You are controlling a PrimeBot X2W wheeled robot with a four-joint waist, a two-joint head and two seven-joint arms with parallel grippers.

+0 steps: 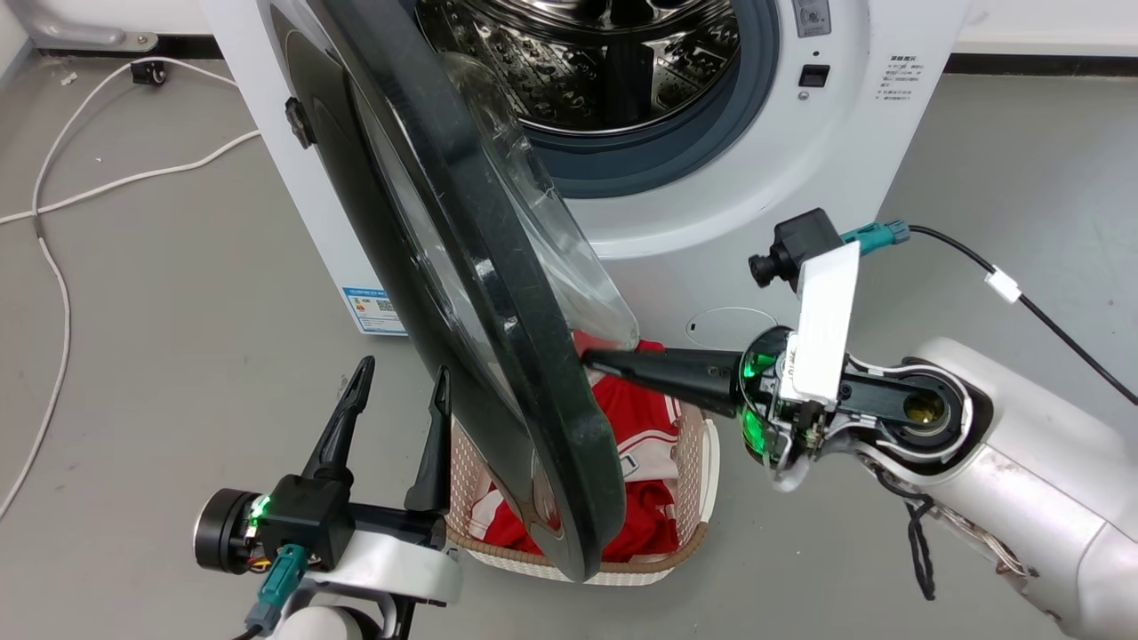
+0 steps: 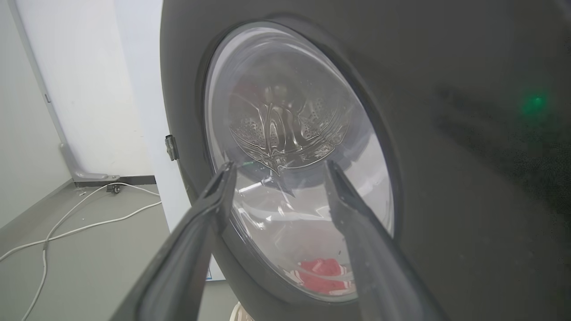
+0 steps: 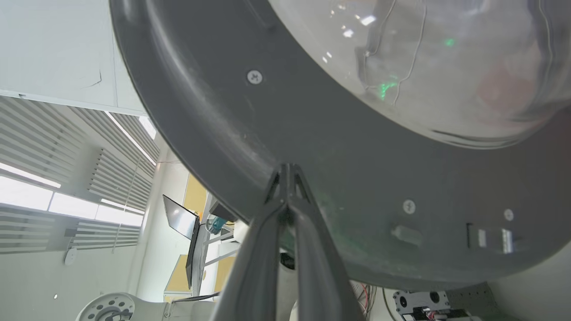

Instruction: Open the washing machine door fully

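While the right gripper (image 1: pixel 594 361), fingers pressed together and empty, meets the inner rim of the washing machine door (image 1: pixel 498 302) with its tip, the left gripper (image 1: pixel 402 378) stands spread, with the door just ahead.

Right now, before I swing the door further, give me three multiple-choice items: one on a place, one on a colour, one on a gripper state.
1. Where is the laundry basket? A) under the washing machine door B) on a shelf C) on a chair
2. The clothes in it are mainly: A) blue B) red C) green
3. The right gripper is: A) wide open B) shut, tips at the door's inner rim C) clamped on the basket

Answers: 1 A, the head view shows it beneath the part-open door; 2 B, red fabric with white stripes; 3 B, its fingers meet in the right wrist view.
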